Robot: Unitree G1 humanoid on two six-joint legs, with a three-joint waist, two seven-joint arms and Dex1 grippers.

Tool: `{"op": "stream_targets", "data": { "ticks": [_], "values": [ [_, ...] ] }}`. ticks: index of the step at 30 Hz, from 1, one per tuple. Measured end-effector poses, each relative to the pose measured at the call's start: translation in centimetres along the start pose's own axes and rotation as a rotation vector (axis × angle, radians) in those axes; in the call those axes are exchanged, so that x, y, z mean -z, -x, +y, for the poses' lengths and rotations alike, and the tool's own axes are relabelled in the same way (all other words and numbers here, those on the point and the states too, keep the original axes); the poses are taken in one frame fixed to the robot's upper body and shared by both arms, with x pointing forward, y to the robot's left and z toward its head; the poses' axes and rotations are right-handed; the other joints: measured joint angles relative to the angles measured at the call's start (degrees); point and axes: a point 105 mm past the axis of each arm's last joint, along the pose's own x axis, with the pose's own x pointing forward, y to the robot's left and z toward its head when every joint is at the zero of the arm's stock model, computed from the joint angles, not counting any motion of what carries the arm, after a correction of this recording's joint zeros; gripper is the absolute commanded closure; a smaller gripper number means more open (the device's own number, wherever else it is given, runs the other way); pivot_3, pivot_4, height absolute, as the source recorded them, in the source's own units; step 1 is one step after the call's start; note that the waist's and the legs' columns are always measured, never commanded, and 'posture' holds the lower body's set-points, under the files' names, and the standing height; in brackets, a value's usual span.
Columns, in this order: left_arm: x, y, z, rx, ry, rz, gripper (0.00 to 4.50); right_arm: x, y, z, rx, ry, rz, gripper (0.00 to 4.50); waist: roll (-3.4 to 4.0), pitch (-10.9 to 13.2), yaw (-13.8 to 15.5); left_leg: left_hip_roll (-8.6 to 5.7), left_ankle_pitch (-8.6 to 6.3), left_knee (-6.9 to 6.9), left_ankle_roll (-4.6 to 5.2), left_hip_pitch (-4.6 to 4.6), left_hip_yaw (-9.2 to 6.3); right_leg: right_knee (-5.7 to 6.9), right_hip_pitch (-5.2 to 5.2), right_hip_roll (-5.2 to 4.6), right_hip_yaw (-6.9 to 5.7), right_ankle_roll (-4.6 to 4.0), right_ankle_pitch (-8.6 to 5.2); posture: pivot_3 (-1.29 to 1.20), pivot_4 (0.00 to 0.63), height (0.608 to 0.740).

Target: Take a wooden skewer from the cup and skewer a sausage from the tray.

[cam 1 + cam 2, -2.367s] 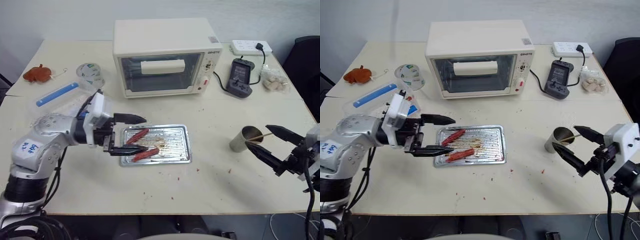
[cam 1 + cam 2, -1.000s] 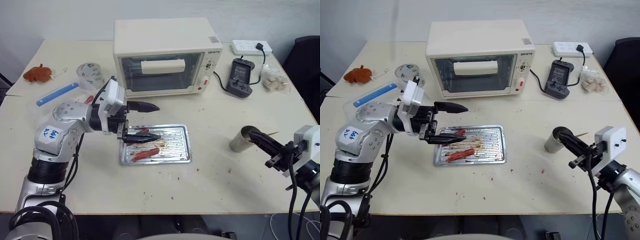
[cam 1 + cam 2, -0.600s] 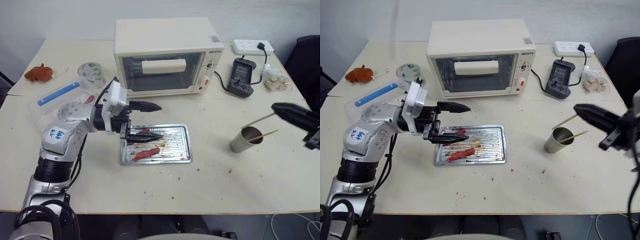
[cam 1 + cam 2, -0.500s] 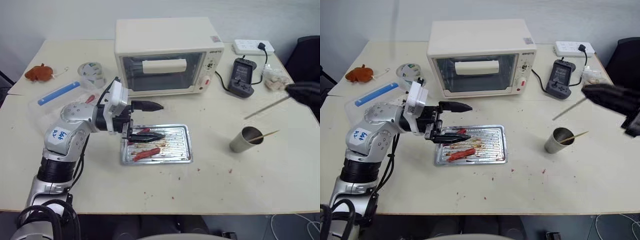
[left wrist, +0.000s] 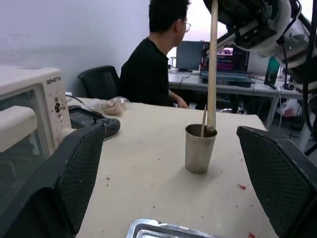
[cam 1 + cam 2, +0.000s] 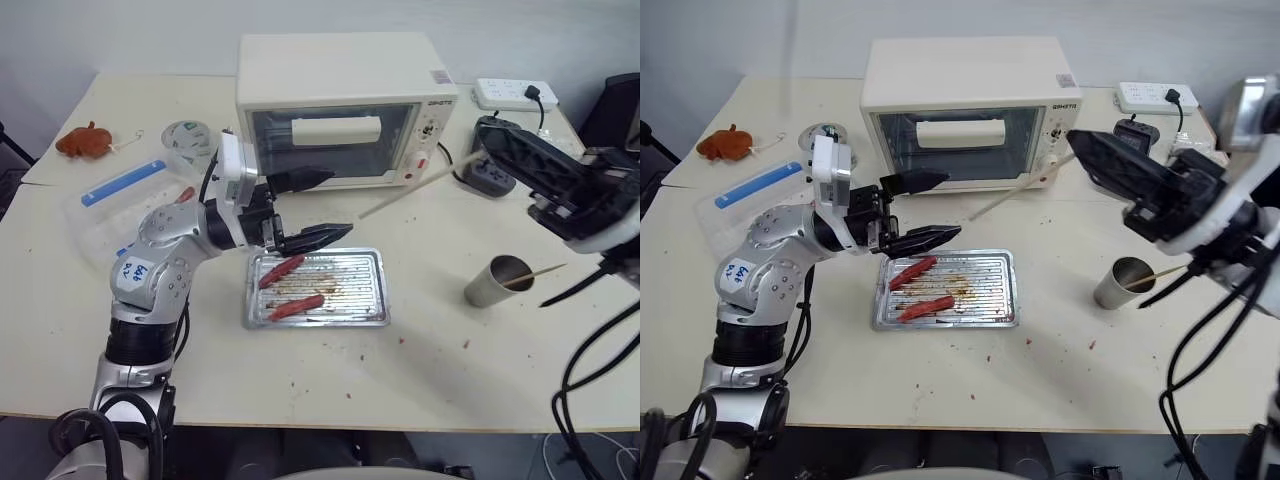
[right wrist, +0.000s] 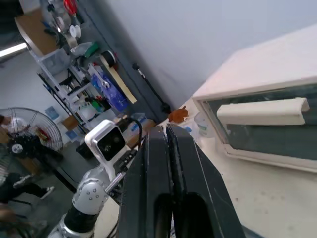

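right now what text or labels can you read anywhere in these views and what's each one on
"QSHETC", roughly as it reads, on the toaster oven front panel above its knob; the letters are not crisp.
Handwritten blue marks on a white sticker on the left arm: not legible.
Printed label on the clear tape roll: too small to read.
Small sticker on the oven's top corner: too small to read.

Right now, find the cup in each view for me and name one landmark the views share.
Left eye view: the cup stands on the table, right of the tray.
Right eye view: cup right of the tray, below the right end effector.
Left wrist view: cup at centre, with sticks in it.
Right wrist view: I cannot find it there.
Shared landmark: the toaster oven.
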Motion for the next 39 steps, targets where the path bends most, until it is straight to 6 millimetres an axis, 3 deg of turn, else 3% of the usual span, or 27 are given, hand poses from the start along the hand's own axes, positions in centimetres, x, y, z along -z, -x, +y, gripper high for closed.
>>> {"op": "stream_targets", "data": {
  "ticks": [11, 18, 28, 32, 39],
  "values": [
    [-0.2, -1.3, -0.4, -0.013, 0.035, -0.076, 0.00, 1.0, -0.9, -0.1, -0.002, -0.085, -0.064, 4.48, 0.00, 0.00, 0.04, -0.02, 0.01, 0.00, 0.01, 0.01, 0.01, 0.01, 0.01, -0.03, -0.01, -0.02, -0.01, 0.00, 0.150, 0.740],
    [-0.9, -2.2, -0.1, -0.008, 0.048, -0.141, 2.03, 1.4, -1.2, -0.3, -0.002, -0.118, -0.073, 4.50, 0.01, -0.01, -0.08, -0.02, 0.02, -0.02, 0.03, 0.03, 0.03, 0.01, 0.01, -0.01, 0.00, -0.02, -0.01, 0.00, 0.150, 0.740],
    [-0.8, -2.6, -0.2, -0.003, 0.057, -0.158, 2.03, 1.3, -1.7, -0.2, -0.009, -0.128, -0.087, 4.50, 0.01, -0.01, 0.00, -0.02, 0.02, -0.03, 0.03, 0.01, 0.00, 0.00, 0.01, -0.02, -0.02, -0.03, -0.02, 0.00, 0.150, 0.740],
    [-1.0, -3.0, -0.2, -0.004, 0.062, -0.177, 2.86, 1.3, -1.7, -0.2, -0.005, -0.132, -0.087, 4.50, 0.01, 0.00, 0.00, -0.03, 0.02, -0.02, 0.03, 0.00, 0.01, -0.02, 0.01, -0.02, -0.01, -0.03, -0.01, 0.00, 0.150, 0.740],
    [-1.4, -3.2, -0.2, 0.002, 0.052, -0.181, 2.86, 1.3, -1.7, -0.2, -0.004, -0.132, -0.086, 4.50, 0.01, -0.01, -0.04, -0.02, 0.02, -0.06, 0.03, 0.01, 0.01, -0.03, 0.00, -0.01, -0.01, -0.04, -0.02, 0.00, 0.150, 0.740]
  ]
}}
